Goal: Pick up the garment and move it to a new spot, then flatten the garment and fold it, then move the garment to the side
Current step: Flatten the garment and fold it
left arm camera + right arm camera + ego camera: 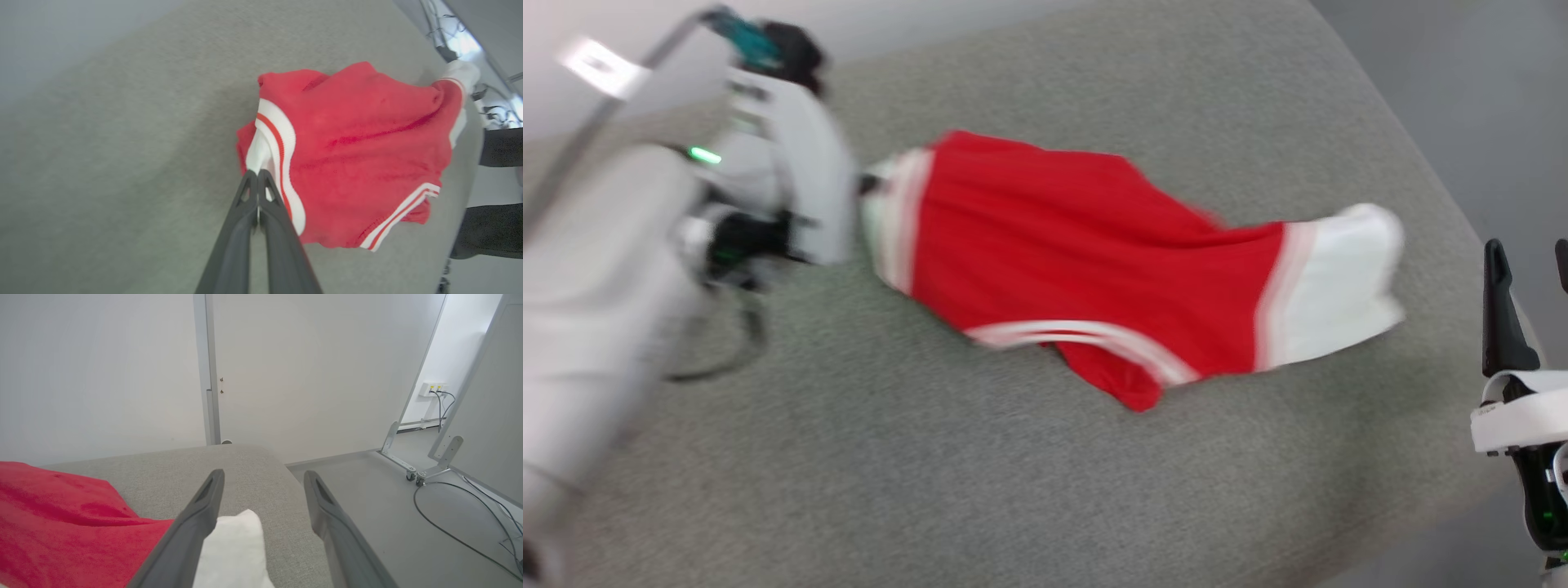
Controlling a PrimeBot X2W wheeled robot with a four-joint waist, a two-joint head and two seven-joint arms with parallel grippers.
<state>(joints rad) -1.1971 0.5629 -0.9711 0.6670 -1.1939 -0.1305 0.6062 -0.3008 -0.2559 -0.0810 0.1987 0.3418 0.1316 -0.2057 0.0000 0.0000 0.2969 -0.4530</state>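
- Head view: the garment (1094, 261) lies stretched across the grey padded surface (980, 506). Its red body is in the middle, with a white sleeve at each end and striped trim along the near edge. The frame is blurred.
- Left gripper (257, 176), left wrist view: fingers pressed together, pinching the white sleeve end (258, 153) just beside the red-white trim, so it is clamped on the garment.
- Head view puts the left arm (792, 180) at the garment's left end.
- Right gripper (263, 475), right wrist view: fingers spread wide with nothing between them.
- The far sleeve (235, 547) lies on the surface beneath those fingers, partly behind one. Can't tell whether they touch.
- Head view: the right gripper sits at the frame's right edge, by the surface's right side and apart from the garment.
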